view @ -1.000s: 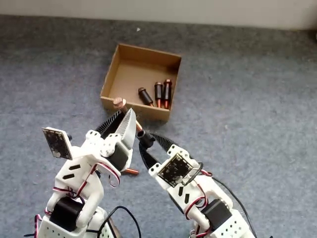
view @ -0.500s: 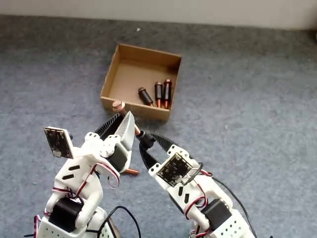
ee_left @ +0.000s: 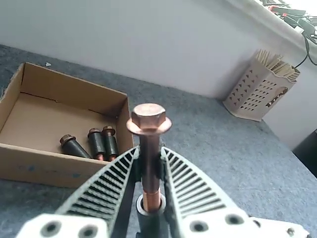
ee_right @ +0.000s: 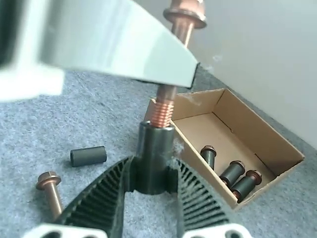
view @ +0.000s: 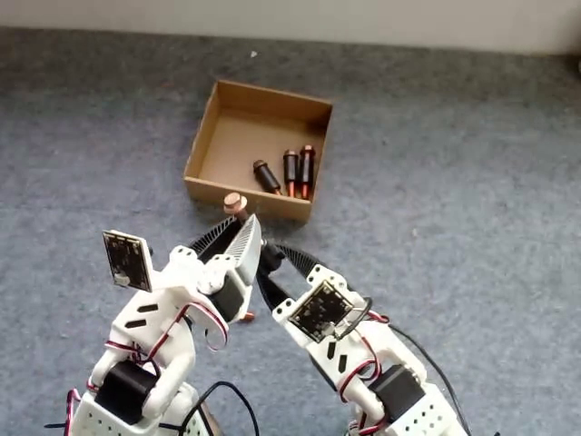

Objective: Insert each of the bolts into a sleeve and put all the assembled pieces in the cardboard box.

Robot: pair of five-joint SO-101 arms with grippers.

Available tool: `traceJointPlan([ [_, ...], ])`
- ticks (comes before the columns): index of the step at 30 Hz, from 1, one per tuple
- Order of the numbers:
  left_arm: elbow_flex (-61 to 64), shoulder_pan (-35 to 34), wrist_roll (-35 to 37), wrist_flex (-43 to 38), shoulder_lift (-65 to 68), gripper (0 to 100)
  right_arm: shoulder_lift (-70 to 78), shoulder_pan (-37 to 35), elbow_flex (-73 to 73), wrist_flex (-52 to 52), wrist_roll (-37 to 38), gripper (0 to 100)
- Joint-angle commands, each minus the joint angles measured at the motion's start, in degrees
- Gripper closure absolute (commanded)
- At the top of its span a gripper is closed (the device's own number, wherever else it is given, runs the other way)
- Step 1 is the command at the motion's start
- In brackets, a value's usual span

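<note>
— What's happening just short of the cardboard box (view: 201, 150)?
— The left gripper (ee_left: 150, 166) pinches a bolt (ee_left: 148, 121), its thread seemingly entering the sleeve (ee_right: 154, 153) clamped in the right gripper (ee_right: 153, 176).
— And inside the box?
— Three assembled pieces (view: 290, 171), lying side by side.

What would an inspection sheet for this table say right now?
Surface: grey carpet, flat.
Job's things: open box holding three assembled pieces; a spare bolt and a spare sleeve lie on the carpet.
Clutter: nothing seen.
Grippers: left gripper shut on a bolt, head up; right gripper shut on a sleeve right under it, with the threaded tip at the sleeve's mouth.
Cables: red, white and black wires along the arms.
Surroundings: white wall; a perforated holder of sticks beside it.
</note>
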Motion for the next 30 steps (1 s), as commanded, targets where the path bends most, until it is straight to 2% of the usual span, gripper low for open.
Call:
traceJointPlan([
  [1, 0.66, 0.84, -1.32, 0.79, -0.4, 99, -1.01, 0.48, -0.04, -1.63, 0.18, 99.2],
  [7, 0.57, 2.24, -1.32, 3.78, -0.4, 99, -1.01, 4.0, -0.13, -1.63, 0.0, 99.2],
  [11, 0.66, 5.93, -1.32, 5.8, -0.4, 99, -1.01, 4.09, -0.22, -1.63, -3.34, 99.2],
  [15, 0.66, 6.55, -1.32, 6.51, -0.4, 98, -1.01, 4.09, -0.22, -1.63, -4.04, 99.2],
  [21, 0.57, 6.55, -0.7, 8.88, -0.4, 77, -1.01, 4.18, -0.22, -1.63, -4.04, 99.2],
  [23, 0.4, 6.81, 1.93, 10.29, -0.4, 71, -1.01, 4.44, -0.22, -1.63, -4.04, 99.2],
  [30, 0.04, 6.37, 3.34, 10.37, -0.4, 68, -1.01, 6.9, -1.36, -1.63, -4.22, 99.2],
])
